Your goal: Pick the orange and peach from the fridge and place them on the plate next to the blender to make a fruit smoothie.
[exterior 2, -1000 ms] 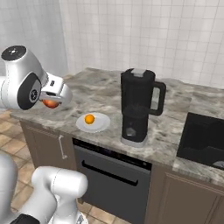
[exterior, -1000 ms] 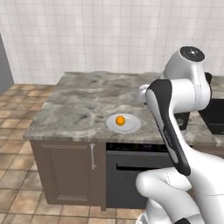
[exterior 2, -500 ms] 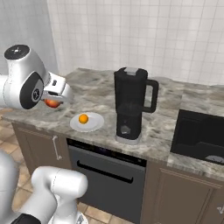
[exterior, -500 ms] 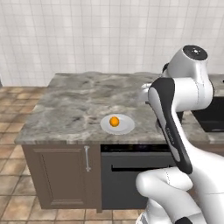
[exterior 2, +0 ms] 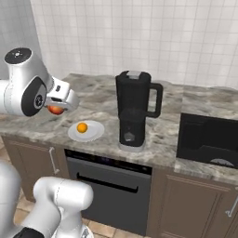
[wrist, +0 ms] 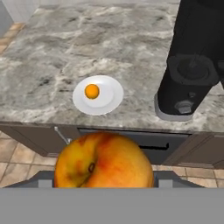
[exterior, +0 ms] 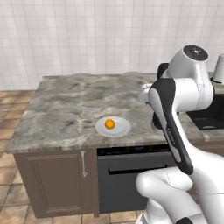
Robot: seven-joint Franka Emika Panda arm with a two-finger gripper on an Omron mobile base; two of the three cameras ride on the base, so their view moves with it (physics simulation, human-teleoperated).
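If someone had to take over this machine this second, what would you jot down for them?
Gripper: fingers shut on the red-blushed orange peach, held in the air to the left of the plate in the right base view.
Small bright orange: already on the round white plate, beside the black jug-shaped blender on the marble counter.
Done: orange delivered, peach fetched.
Left: carry the peach over the plate, set it beside the orange, let go.
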